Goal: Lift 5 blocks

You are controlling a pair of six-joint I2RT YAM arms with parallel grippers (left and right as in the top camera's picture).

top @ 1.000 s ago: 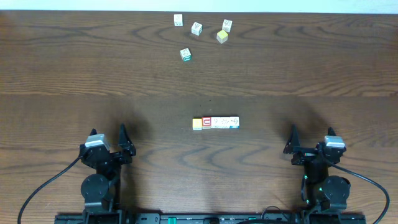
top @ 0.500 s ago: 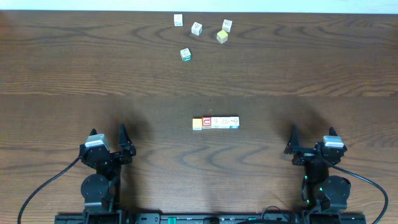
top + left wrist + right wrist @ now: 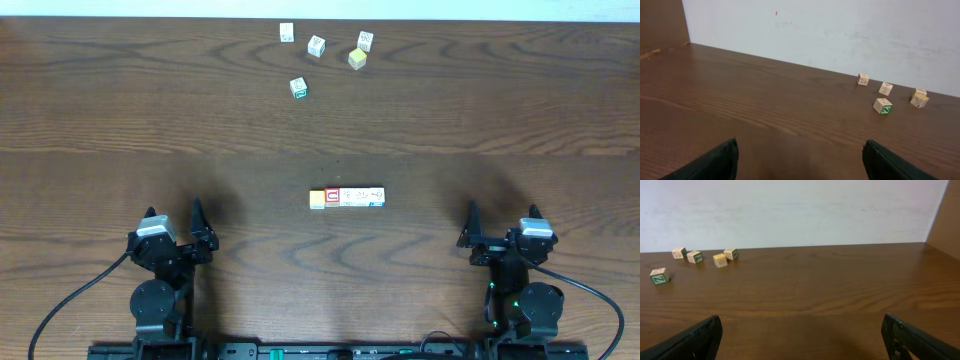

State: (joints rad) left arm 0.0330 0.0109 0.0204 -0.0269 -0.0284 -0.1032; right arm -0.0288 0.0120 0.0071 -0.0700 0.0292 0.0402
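Five blocks [image 3: 347, 198] lie in a touching row on the bench [image 3: 100, 130], well to the arm side of the green-bordered cube [image 3: 298, 88] and slightly to its right. The orange block [image 3: 317, 199] is at the row's left end, with the red-bordered block [image 3: 332, 197] next to it. The left end effector [image 3: 175, 210] and right end effector [image 3: 500, 211] are spread wide, holding nothing, nearer the arms still. Four loose cubes [image 3: 316, 45] lie just beyond the green-bordered cube.

The table [image 3: 100, 120] is dark grained wood with a soft sheen, the blocks [image 3: 347, 198] pale matt wood, the far wall [image 3: 840, 30] matt white.
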